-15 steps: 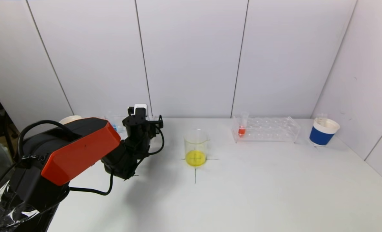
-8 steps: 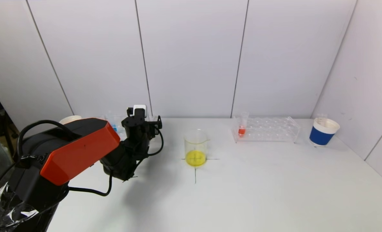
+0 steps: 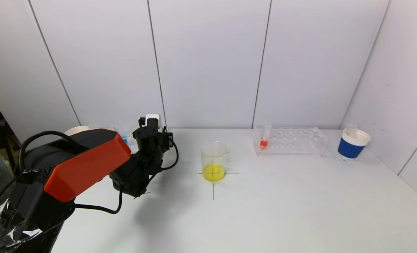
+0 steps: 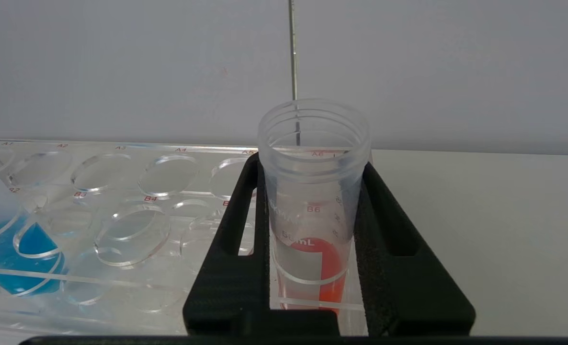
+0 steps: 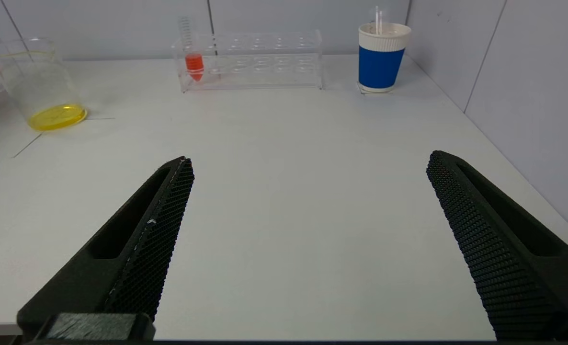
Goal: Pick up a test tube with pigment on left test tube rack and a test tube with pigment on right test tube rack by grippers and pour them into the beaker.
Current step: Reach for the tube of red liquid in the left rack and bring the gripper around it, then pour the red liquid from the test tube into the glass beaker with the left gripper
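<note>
My left gripper (image 3: 159,136) is at the right end of the left clear rack (image 4: 121,201). Its black fingers (image 4: 226,268) press both sides of a clear test tube with red pigment (image 4: 312,191), which stands upright in the rack's end hole. A second tube with blue pigment (image 4: 6,249) sits further along that rack. The glass beaker (image 3: 213,161) holds yellow liquid and stands on a cross mark at the table's middle. The right rack (image 3: 293,140) holds a tube with red pigment (image 3: 264,137) at its left end. My right gripper (image 5: 308,163) is open and empty, well above the near table, out of the head view.
A blue and white paper cup (image 3: 352,144) with a stirrer stands at the far right by the side wall. A white cup rim (image 3: 76,130) shows behind my left arm. The back wall runs close behind both racks.
My left gripper's fingers have drawn in onto the red-pigment tube in the left rack. The tube still sits in its hole. The right arm has not moved.
</note>
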{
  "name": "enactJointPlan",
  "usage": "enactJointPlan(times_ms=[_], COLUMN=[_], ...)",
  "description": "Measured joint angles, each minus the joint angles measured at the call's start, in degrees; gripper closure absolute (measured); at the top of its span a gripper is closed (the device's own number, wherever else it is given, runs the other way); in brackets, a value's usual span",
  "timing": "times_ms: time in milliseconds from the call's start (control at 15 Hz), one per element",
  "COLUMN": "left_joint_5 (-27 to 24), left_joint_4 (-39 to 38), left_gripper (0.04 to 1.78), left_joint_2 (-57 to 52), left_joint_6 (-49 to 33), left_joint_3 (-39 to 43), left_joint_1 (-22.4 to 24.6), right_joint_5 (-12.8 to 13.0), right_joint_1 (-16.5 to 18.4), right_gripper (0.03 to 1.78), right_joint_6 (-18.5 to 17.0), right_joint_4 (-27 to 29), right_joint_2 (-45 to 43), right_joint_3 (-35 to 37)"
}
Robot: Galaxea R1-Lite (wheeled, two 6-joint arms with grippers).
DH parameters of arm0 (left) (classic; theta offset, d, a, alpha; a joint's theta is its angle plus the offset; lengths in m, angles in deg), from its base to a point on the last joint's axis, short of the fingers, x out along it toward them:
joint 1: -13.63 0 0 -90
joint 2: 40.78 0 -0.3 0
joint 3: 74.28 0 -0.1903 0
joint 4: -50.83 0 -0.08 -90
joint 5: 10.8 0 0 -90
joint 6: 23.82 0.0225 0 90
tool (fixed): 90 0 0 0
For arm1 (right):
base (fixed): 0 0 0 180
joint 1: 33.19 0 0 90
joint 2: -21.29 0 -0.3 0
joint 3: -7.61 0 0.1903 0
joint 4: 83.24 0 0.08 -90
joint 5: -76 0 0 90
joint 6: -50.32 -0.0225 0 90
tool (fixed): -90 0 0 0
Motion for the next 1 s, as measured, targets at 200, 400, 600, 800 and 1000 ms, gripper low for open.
enactJointPlan(times_ms=[200,400,600,800,1000], left_joint_5=[-0.01,0.02,0.02,0.02,0.02], left_joint_4=[-0.07,-0.22,-0.27,-0.29,-0.10], left_gripper=[1.35,1.35,1.35,1.35,1.35], left_joint_2=[0.02,0.05,0.06,0.06,-0.28], left_joint_6=[0.05,0.05,0.06,0.06,0.22], left_joint_3=[-0.07,-0.09,-0.09,-0.09,-0.13], left_joint_1=[0.00,0.00,0.00,0.00,-0.04], right_joint_5=[-0.02,0.00,0.01,0.00,0.00], right_joint_1=[0.00,0.00,0.00,0.00,0.00], right_gripper=[0.04,0.04,0.04,0.04,0.04], right_joint_6=[0.02,0.02,0.02,0.00,0.00], right_joint_4=[0.00,0.02,0.00,0.00,0.00], right_joint_2=[0.00,0.00,0.00,0.00,0.00], right_joint_3=[0.00,0.00,0.00,0.00,0.00])
